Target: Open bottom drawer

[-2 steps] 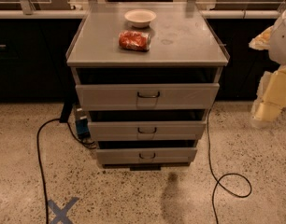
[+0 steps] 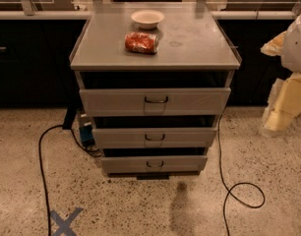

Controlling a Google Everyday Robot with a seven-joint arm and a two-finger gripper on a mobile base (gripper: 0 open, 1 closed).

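Comparing with the earlier view, I am seeing almost nothing changing: the cabinet (image 2: 190, 48), the white bowl (image 2: 147, 18) and the red packet (image 2: 141, 43) on its top are sitting where they were. The gripper (image 2: 281, 113) is still hanging at the right edge, beside the cabinet and well apart from every drawer, touching nothing. It is wide open. The bottom drawer (image 2: 185, 164) is sitting lowest of the three, just above the floor, its front facing me and its long axis running left to right, with its dark handle (image 2: 154, 164) at centre.
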